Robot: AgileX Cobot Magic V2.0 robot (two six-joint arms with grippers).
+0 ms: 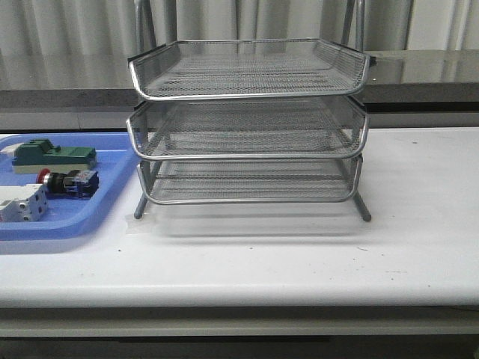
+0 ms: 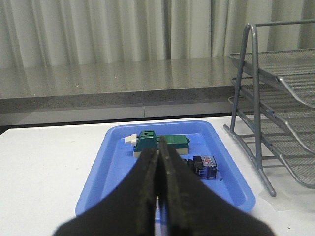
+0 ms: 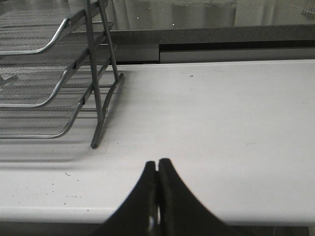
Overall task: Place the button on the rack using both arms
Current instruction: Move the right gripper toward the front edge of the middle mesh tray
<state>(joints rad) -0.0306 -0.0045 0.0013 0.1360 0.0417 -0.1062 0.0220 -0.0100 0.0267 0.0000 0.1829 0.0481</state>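
Lying in a smooth blue tray (image 1: 90, 217), the red-capped button (image 1: 69, 182) beside wire-mesh rack (image 1: 247, 120).

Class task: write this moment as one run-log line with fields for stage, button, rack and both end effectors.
stage: pre-grasp | button: in blue tray | rack: all tiers bare | left end effector: shut, empty | right end effector: shut, empty

No text, label or number is legible on anything here
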